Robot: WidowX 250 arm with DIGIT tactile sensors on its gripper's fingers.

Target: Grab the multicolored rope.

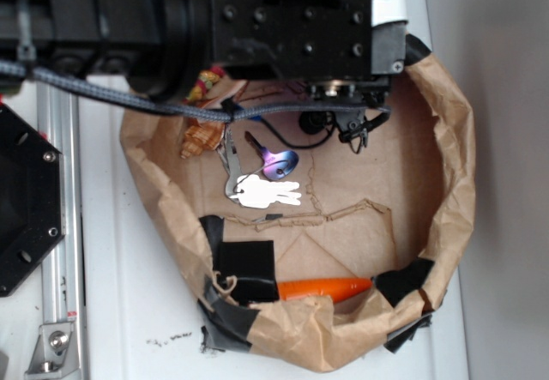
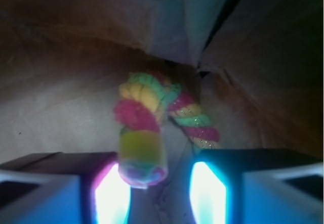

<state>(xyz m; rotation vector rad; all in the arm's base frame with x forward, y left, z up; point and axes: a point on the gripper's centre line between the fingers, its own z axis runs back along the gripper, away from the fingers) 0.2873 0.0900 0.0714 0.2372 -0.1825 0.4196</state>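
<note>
Inside the crumpled paper tray (image 1: pixel 455 183), the multicolored rope (image 2: pixel 144 128) lies curled, one end between the gripper (image 2: pixel 159 191) jaws, which stand apart; soft, light and compressible, it looks best pinched across that near strand.

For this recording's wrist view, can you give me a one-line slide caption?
Open hand straddling one end of the multicolored rope lying on brown paper, fingers not yet closed.

Gap between jaws partly filled: multicolored rope (image 2: pixel 143 133) end sits against left finger (image 2: pixel 109 196), free slot remains toward right finger (image 2: pixel 210 193). Ahead of jaws: brown paper wall (image 2: pixel 167 27), folded, close behind rope.
</note>
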